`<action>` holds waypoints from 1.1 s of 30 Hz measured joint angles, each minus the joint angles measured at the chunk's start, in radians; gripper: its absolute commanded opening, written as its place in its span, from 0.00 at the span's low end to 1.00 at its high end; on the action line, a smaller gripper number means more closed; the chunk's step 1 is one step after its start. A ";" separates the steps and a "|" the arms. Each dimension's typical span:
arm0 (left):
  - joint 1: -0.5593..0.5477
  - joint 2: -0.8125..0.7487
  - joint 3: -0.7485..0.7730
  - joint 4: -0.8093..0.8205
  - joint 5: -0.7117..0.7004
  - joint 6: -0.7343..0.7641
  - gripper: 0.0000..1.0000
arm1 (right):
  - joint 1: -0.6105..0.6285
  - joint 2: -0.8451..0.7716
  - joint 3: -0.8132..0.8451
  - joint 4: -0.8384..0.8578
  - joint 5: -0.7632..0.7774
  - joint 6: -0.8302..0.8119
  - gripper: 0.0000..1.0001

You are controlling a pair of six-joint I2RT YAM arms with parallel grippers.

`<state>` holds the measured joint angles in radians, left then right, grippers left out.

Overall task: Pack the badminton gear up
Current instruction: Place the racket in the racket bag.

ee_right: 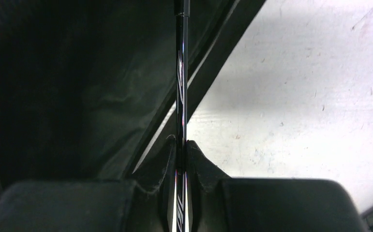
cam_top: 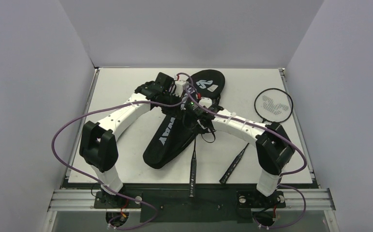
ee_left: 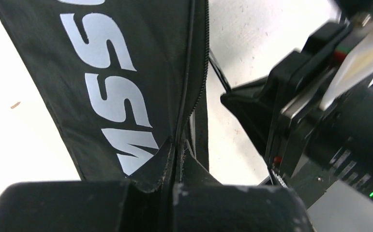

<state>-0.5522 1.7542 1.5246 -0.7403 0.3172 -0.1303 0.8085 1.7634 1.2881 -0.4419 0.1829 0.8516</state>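
Arms [cam_top: 126, 113] inward over bag [cam_top: 167, 140], left fingers [ee_left: 157, 164] seemingly tight on its edge, right fingers [ee_right: 162, 159] tight on racket [ee_right: 182, 96]

Black bag [cam_top: 157, 152] with white lettering, black racket [ee_right: 181, 72], white table [cam_top: 121, 87].

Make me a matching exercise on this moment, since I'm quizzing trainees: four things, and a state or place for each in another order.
1 left gripper
2 right gripper
3 loose racket
4 bag

A clamped on a racket shaft
B lying alone at the table's right
C clamped on the bag's zipper edge
D mid-table, white lettering up

Pairs: 1-C, 2-A, 3-B, 4-D.
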 measured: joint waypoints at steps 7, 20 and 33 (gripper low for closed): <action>-0.001 0.000 0.000 -0.050 0.029 0.040 0.00 | -0.051 -0.023 -0.042 0.125 -0.036 -0.033 0.00; -0.005 0.000 0.035 -0.095 0.065 0.066 0.00 | -0.090 -0.006 -0.080 0.282 -0.018 0.024 0.00; -0.018 0.000 0.035 -0.109 0.065 0.090 0.00 | -0.122 0.110 -0.077 0.342 0.015 0.080 0.23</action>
<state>-0.5701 1.7542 1.5593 -0.8494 0.3824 -0.0402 0.6865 1.8732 1.2110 -0.0998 0.1978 0.9314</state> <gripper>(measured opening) 0.029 0.072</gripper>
